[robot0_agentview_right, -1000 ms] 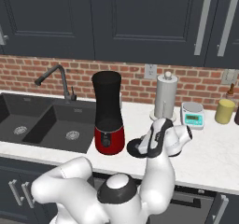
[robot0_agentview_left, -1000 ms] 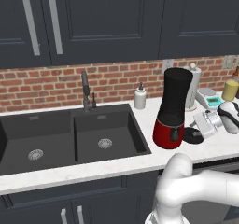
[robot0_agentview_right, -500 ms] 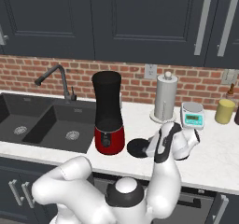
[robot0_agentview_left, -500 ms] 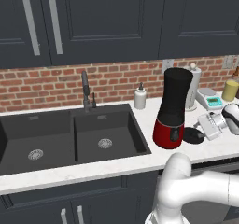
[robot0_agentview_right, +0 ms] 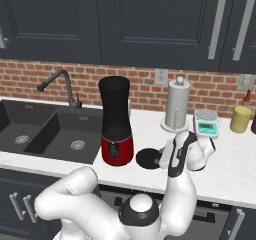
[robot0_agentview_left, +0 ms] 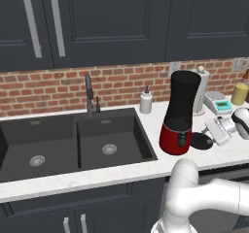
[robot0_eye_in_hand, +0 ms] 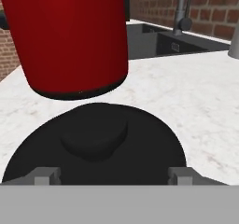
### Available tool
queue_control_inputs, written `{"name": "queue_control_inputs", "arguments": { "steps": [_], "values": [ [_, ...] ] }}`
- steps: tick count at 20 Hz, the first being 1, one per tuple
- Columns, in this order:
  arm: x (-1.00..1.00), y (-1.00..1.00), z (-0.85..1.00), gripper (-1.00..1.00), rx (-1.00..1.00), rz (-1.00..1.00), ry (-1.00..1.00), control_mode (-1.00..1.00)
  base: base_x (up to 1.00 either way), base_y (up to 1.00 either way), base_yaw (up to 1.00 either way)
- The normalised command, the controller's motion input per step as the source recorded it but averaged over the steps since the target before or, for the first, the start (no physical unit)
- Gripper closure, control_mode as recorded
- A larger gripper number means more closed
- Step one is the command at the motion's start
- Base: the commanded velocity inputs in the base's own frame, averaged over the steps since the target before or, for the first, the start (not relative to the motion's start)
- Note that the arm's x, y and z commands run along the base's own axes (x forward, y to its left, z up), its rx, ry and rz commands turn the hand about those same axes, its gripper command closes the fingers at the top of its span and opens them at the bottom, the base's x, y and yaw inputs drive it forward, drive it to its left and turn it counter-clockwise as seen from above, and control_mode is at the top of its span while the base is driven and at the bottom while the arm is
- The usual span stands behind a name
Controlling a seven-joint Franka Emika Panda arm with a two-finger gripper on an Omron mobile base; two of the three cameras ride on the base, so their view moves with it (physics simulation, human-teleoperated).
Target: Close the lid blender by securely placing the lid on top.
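One marbled white counter [robot0_agentview_right: 235,171] carries a tall black cylindrical blender [robot0_agentview_right: 115,121] with a glossy red rounded base. Beside it lies the lid [robot0_eye_in_hand: 95,146], a flat matte black disc with a low central knob. The gripper [robot0_eye_in_hand: 109,175] hovers low at the lid, jaws spread wide, holding nothing.

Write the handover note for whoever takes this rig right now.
Gripper: open, low over the lid, one fingertip on each side of it, nothing gripped.
Lid: flat on the counter, right beside the blender.
Blender: upright near the sink, jar top uncovered.
Done: approach to the lid.
Left: grip the lid, lift it, seat it on the jar.
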Motion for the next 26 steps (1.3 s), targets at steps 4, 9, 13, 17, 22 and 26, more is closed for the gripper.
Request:
{"name": "queue_control_inputs", "arguments": {
  "steps": [4,9,13,17,22,26],
  "values": [
    [0.0,0.28,-0.01,-1.0,-0.02,0.0,0.02,-1.0,0.0,0.0,0.0],
    [0.0,0.34,0.0,-1.0,-0.03,0.0,0.0,-1.0,0.0,0.0,0.0],
    [-0.01,0.14,0.0,-1.0,-0.01,0.0,0.0,-1.0,0.0,0.0,0.0],
    [0.0,0.0,-0.01,-1.0,0.0,0.0,0.0,-1.0,0.0,0.0,0.0],
    [0.0,0.02,0.0,-1.0,0.0,0.0,0.0,-1.0,0.0,0.0,0.0],
    [0.0,0.2,0.0,1.0,-0.01,0.0,-0.01,-1.0,0.0,0.0,0.0]
  ]
}}
